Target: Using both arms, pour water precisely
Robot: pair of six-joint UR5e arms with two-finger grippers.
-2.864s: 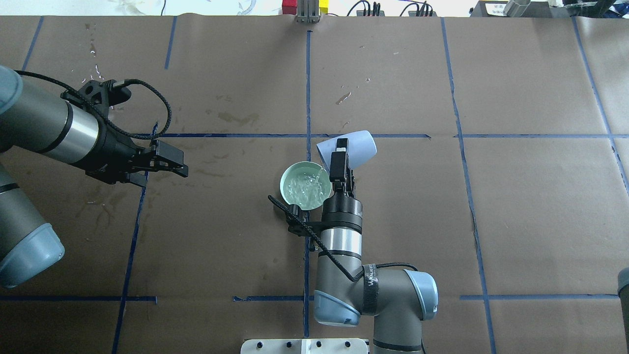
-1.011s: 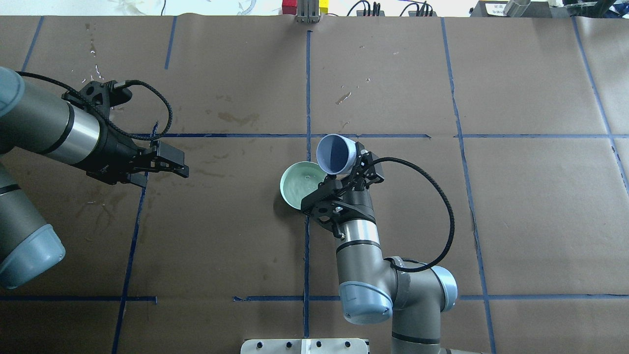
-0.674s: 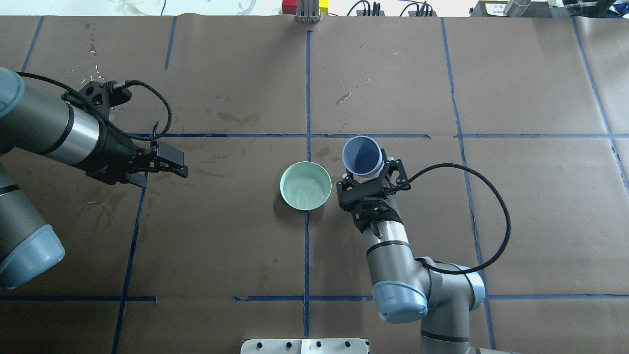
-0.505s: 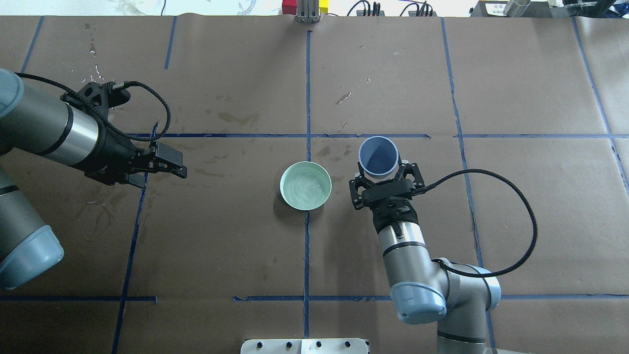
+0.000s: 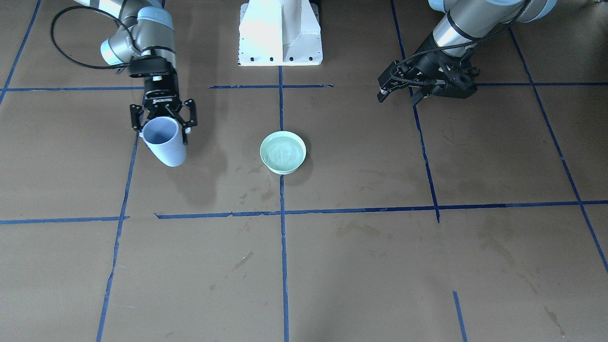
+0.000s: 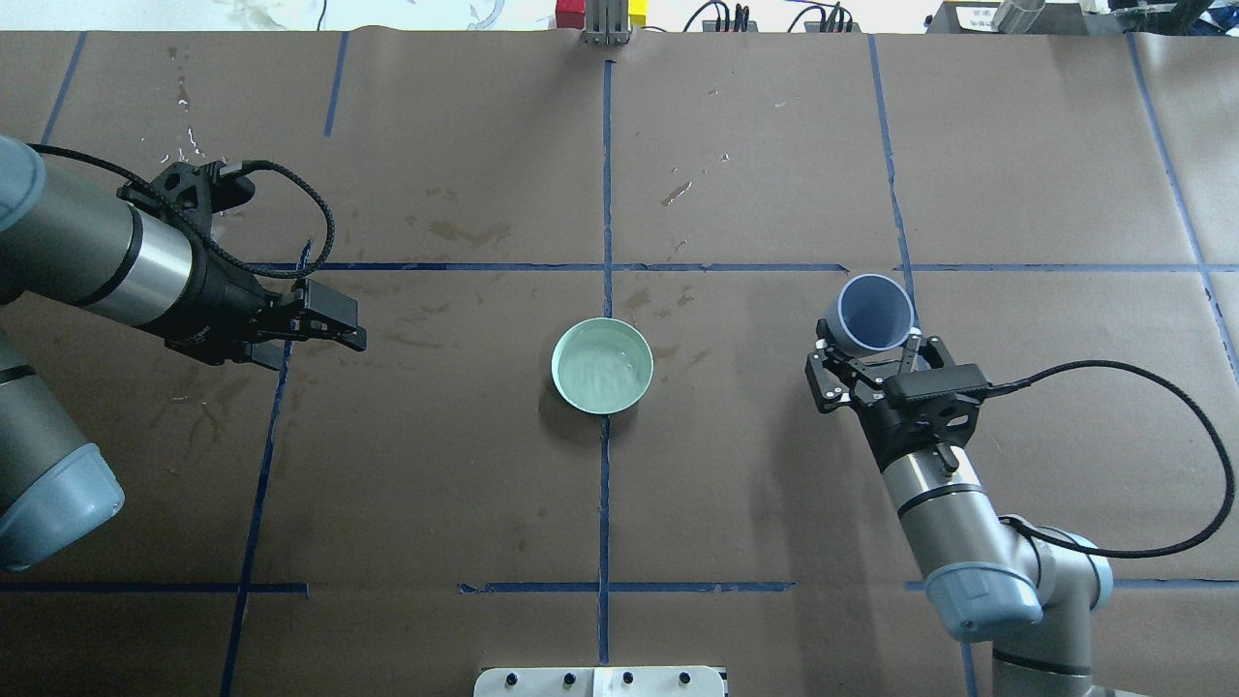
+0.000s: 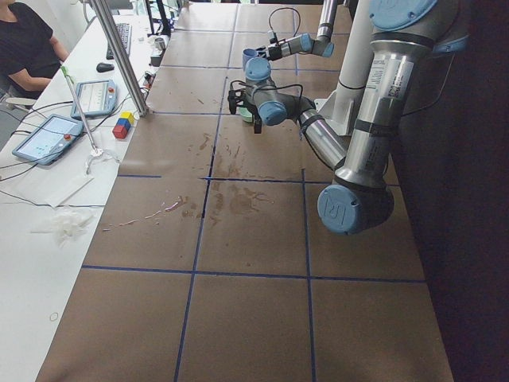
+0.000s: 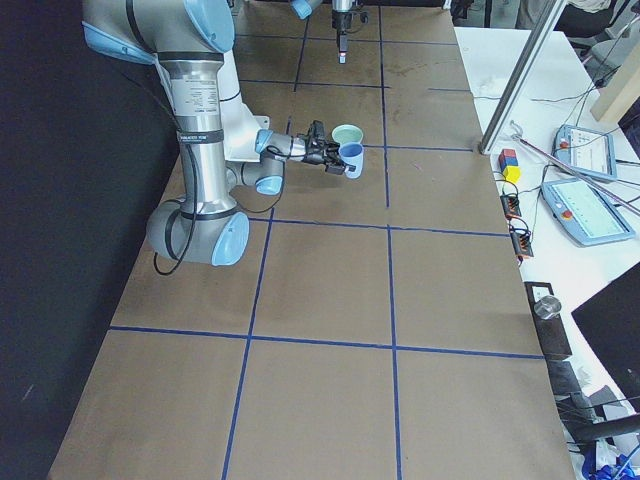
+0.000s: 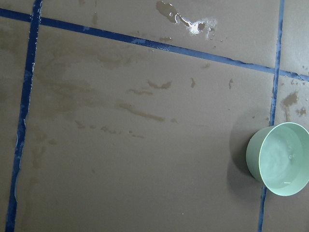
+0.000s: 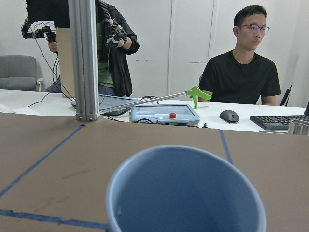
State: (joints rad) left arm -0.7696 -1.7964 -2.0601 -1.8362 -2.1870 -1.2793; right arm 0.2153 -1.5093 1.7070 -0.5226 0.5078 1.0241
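Overhead exterior view: the right end effector (image 6: 868, 341) is clamped on a pale blue cup (image 6: 876, 312), one finger on either side of its body, with the mouth up and slightly tilted. Well apart from it, the left end effector (image 6: 339, 324) holds nothing; it is wide open. Between them a mint bowl (image 6: 558, 360) sits on the brown tabletop (image 6: 436, 484), on a blue tape line (image 6: 606, 174), with the water (image 6: 605, 373) inside. Damp stains (image 6: 465, 232) mark the paper beyond.
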